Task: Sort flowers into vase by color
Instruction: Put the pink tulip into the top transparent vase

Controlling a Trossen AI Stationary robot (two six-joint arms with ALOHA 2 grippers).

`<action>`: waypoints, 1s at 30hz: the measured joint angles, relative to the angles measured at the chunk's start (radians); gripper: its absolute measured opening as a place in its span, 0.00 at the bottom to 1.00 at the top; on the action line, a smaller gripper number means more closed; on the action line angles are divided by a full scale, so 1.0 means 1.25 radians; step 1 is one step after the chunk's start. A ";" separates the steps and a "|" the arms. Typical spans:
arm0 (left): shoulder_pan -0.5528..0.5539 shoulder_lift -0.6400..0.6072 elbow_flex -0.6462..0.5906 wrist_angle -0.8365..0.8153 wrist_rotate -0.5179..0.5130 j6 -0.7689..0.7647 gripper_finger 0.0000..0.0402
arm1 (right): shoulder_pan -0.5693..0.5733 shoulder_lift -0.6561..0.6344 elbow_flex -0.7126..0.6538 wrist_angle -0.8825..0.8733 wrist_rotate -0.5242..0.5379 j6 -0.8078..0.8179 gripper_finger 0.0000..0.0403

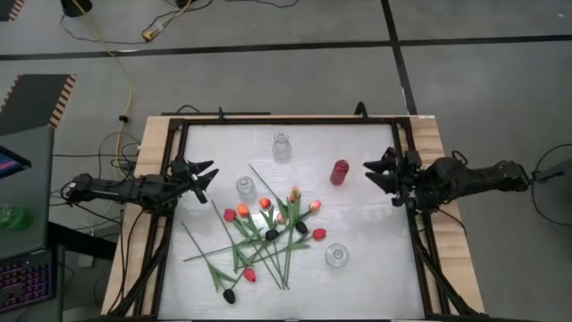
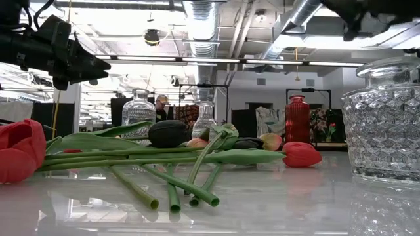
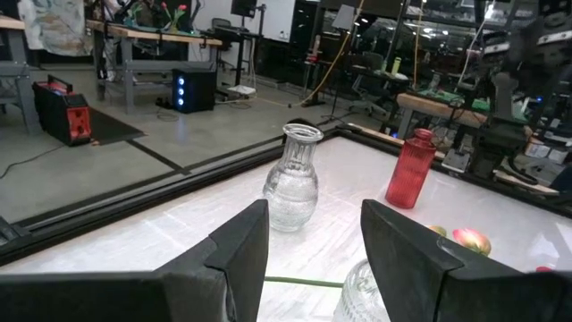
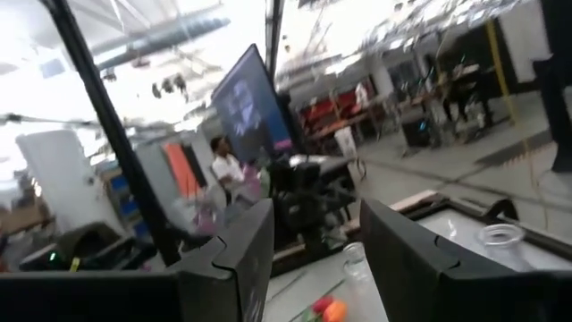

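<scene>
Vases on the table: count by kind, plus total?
Clear glass vases: 3
Red vases: 1
Total: 4
All four stand empty; the flowers lie loose on the table.

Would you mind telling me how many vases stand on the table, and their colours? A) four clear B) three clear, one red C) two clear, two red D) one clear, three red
B: the high view shows clear vases and one red vase.
</scene>
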 joint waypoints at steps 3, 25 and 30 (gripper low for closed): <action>0.000 0.000 0.000 0.000 0.000 0.000 0.42 | 0.019 0.111 0.080 -0.009 0.000 0.000 0.48; 0.000 0.000 0.000 0.000 0.001 0.001 0.42 | 0.031 0.743 0.536 -0.493 -0.028 0.422 0.48; 0.000 0.000 0.000 0.000 0.001 0.001 0.42 | 0.031 0.858 0.585 -0.502 -0.044 0.442 0.48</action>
